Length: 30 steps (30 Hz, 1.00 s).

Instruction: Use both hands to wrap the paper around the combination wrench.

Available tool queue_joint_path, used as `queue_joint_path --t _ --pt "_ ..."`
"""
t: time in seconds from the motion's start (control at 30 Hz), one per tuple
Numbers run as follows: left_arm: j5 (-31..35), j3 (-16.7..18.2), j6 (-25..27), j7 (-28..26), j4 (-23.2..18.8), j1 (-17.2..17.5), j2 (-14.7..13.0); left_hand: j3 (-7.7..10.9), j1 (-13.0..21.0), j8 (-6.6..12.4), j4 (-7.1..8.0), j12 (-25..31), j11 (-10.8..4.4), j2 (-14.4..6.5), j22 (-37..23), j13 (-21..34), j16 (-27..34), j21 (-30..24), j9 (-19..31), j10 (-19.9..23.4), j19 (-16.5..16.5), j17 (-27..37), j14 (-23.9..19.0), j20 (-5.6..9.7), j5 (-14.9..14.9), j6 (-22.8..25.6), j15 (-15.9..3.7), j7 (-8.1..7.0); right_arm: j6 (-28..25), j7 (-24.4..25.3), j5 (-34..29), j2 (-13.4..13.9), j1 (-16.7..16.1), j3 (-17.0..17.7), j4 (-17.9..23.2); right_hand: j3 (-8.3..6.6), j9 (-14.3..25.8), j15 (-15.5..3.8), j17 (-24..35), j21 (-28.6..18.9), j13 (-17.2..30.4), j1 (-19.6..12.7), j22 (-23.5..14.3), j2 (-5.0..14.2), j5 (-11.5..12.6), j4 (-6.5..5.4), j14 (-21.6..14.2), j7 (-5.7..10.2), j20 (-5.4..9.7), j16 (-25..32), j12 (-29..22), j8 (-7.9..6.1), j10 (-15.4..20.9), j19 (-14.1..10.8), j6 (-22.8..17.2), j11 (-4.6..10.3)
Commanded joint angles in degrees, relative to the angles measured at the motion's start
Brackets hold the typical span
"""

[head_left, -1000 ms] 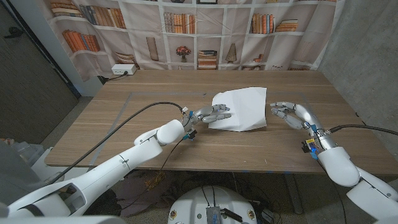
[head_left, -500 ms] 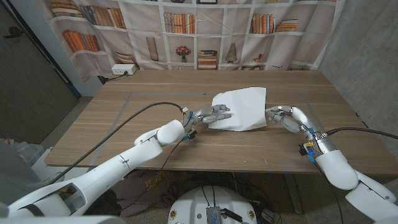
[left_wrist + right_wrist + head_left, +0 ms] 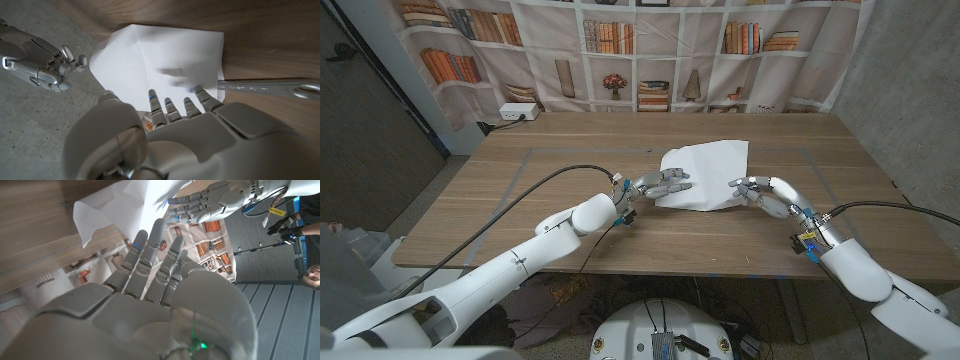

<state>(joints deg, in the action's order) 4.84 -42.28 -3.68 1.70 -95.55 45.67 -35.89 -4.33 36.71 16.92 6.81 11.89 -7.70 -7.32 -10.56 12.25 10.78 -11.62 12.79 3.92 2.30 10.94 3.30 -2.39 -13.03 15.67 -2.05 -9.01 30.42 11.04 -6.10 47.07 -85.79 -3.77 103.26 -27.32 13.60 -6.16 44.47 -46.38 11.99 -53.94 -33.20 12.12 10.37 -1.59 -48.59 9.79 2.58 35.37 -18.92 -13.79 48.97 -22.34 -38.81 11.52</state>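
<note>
At the near side of the table (image 3: 520, 200), the left hand (image 3: 660, 184) pressed its fingers down on the near-left edge of the paper (image 3: 710, 170), grasping nothing but pinning the sheet in place. The right hand (image 3: 760, 192) hovered just beside the paper's right edge, its fingers apart and lightly curled, holding nothing; whether the fingertips touched the sheet could not be told. The paper lay loosely folded over the combination wrench (image 3: 270, 89), which in the left wrist view poked out from under one edge, its ring end bare on the wood. So the wrapping appeared only partly done: one flap seemed laid over the tool, but the wrench was not enclosed, and the remaining sides likely needed folding across. Beyond the table hung a bookshelf-printed backdrop (image 3: 650, 50).
</note>
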Motion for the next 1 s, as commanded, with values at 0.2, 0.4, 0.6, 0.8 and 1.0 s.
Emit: queue_joint_path --t 0.2,0.4,0.6,0.8,1.0 --pt "0.0 0.7 1.1 -1.2 -1.7 1.4 -0.7 -0.37 0.1 -0.22 -0.03 0.2 -0.24 0.5 -0.1 -0.1 -0.1 0.1 0.1 -0.2 -0.5 0.1 0.4 -0.22 -0.1 0.2 -1.93 -0.07 -5.4 -4.5 0.9 3.4 3.1 -4.5 0.2 -4.19 0.7 -7.30 2.6 -5.3 -0.2 -0.5 -2.6 -0.16 0.7 -0.77 1.9 -1.58 6.59 -0.7 4.8 1.71 -7.4 2.2 2.9 -4.31" --pt "0.1 0.8 1.8 -1.6 -2.3 1.8 -0.9 -0.43 0.1 -0.28 -0.03 0.3 -0.25 0.4 -0.1 -0.1 0.0 0.1 0.1 -0.2 -0.5 0.1 0.4 -0.16 -0.2 0.2 -1.97 -0.10 -5.7 -3.9 0.6 4.1 4.1 -5.7 -0.4 -5.03 0.8 -7.29 2.7 -7.2 -0.2 -0.2 -3.3 -0.20 1.0 -1.25 3.1 -2.00 6.27 -1.5 6.5 2.25 -10.4 3.3 4.2 -5.68" --pt "0.2 0.7 2.1 -1.6 -2.5 1.7 -0.8 -0.48 0.1 -0.33 -0.04 0.3 -0.31 0.4 -0.2 -0.1 0.0 0.0 0.1 -0.3 -0.6 0.1 0.4 -0.18 -0.2 0.2 -1.98 0.00 -5.5 -3.0 0.9 4.8 4.5 -6.0 -0.9 -5.22 0.8 -7.31 3.0 -8.0 -0.2 -0.1 -3.5 -0.32 1.1 -1.26 3.2 -2.33 6.22 -1.6 7.0 2.32 -11.4 3.5 4.4 -6.07" --pt "0.5 0.5 2.2 -1.6 -2.5 1.4 -0.5 -0.52 0.1 -0.40 -0.04 0.3 -0.28 0.4 -0.2 -0.1 0.0 0.1 0.1 -0.2 -0.6 0.1 0.4 -0.24 -0.2 0.1 -1.95 -0.10 -6.1 -1.0 0.5 5.1 4.0 -5.2 -0.6 -4.97 0.7 -7.18 5.8 -11.6 -0.4 0.3 -4.5 -0.62 1.6 -0.78 -1.0 -2.70 6.40 1.9 8.0 2.87 -13.8 3.0 6.2 -6.24" --pt "0.5 0.4 2.4 -1.6 -2.7 1.4 -0.4 -0.56 0.1 -0.41 -0.05 0.4 -0.28 0.4 -0.2 -0.1 0.1 0.0 0.1 -0.2 -0.6 0.1 0.4 -0.20 -0.2 0.2 -1.94 -0.15 -11.6 -0.7 -0.1 6.1 3.3 -4.9 1.7 -3.74 0.5 -6.92 7.8 -17.3 -0.4 1.1 -5.9 -0.25 2.1 -0.27 -3.1 -5.72 6.49 5.4 8.5 3.07 -17.7 1.3 9.1 -8.37"
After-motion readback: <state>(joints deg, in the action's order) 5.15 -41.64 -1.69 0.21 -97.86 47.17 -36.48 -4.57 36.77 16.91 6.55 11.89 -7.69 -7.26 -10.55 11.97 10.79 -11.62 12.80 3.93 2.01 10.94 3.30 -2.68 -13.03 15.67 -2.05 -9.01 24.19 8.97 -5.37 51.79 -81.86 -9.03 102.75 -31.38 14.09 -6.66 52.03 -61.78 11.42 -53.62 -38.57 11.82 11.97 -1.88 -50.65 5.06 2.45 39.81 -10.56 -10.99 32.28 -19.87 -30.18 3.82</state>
